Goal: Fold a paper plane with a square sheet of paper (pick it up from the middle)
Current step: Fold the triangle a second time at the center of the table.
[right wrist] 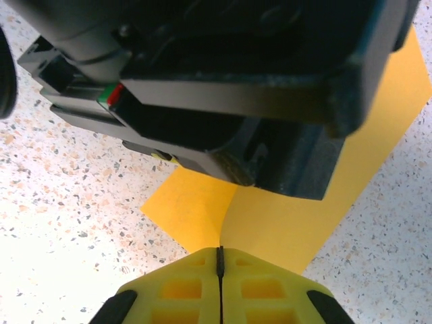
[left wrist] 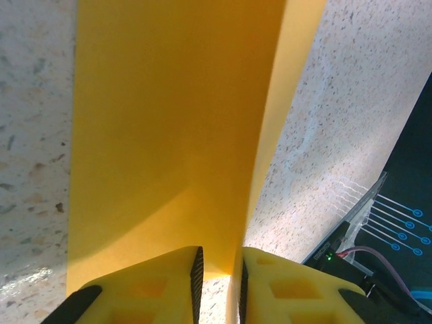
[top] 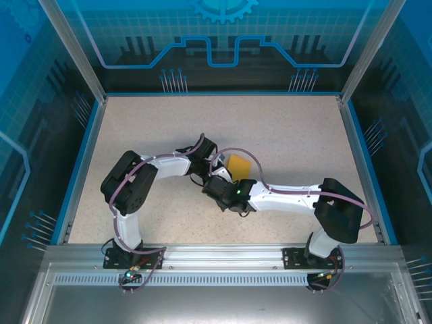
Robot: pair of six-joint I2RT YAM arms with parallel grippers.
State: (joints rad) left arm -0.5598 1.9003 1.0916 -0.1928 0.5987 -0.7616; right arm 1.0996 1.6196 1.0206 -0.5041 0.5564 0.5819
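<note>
Table (top: 290, 135): speckled beige, walled in blue. We see both arms reaching in to meet near its middle.
Left arm (top: 128, 185): it rises from its base at the near rail (top: 223, 253), bends at a black elbow and runs right to the table's centre.
Left claw (left wrist: 221, 260): two yellow fingers with a narrow gap between them, so we note it as slightly parted. A raised fold of the square sheet of paper (top: 240, 164) runs into that gap, close along the inner face of the right-hand finger. We cannot tell whether either pad presses on it.
Paper, from above: a small orange-yellow patch at mid-table, just right of the left claw and just beyond the right arm's wrist.
Paper, from the left wrist: one broad flat panel lies on the table. A narrower strip runs along its right side, with a long crease between the two.
Paper, from the right wrist: one corner points left on the table, and a crease runs down to the fingertips.
Right claw (right wrist: 221, 253): the yellow fingers are pressed together, with only a thin dark seam between them. The crease meets that seam, so we read the claw as closed on the paper's edge.
Overhead block (right wrist: 223, 88): a dark housing hangs close above the paper and hides its middle.
Right arm (top: 297, 196): a white forearm runs left from a black elbow, with a green light at the wrist.
</note>
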